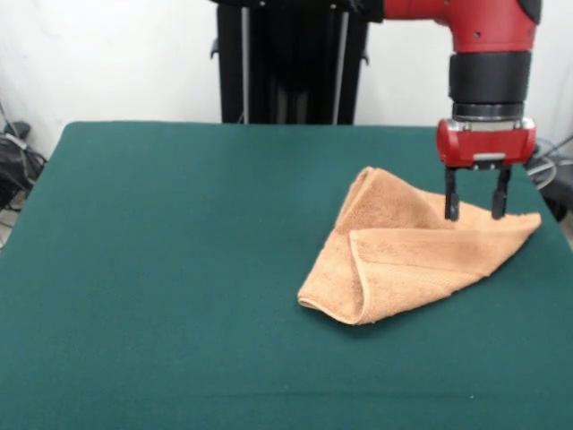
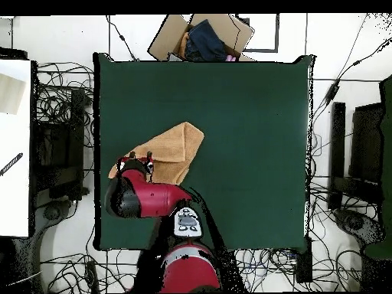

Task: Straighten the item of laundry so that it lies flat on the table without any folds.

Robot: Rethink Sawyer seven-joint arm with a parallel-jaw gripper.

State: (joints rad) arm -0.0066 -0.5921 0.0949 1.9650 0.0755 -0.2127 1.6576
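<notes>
The item of laundry [image 1: 407, 255], a peach-orange towel, lies folded over itself on the right side of the green table [image 1: 161, 269]. One flap is doubled across it, with a raised ridge at the far corner. My gripper [image 1: 477, 208] hangs open just above the towel's right part, its two black fingers [image 1: 452, 206] pointing down with nothing between them. From overhead the towel [image 2: 170, 144] shows left of the table [image 2: 245, 138] centre, and my red arm covers its near corner; the gripper [image 2: 136, 159] sits at that edge.
A cardboard box [image 2: 200, 37] with dark cloth in it stands beyond the table's far edge in the overhead view. Cables and equipment stands surround the table on the floor. A white bench [image 2: 15, 145] runs along the left.
</notes>
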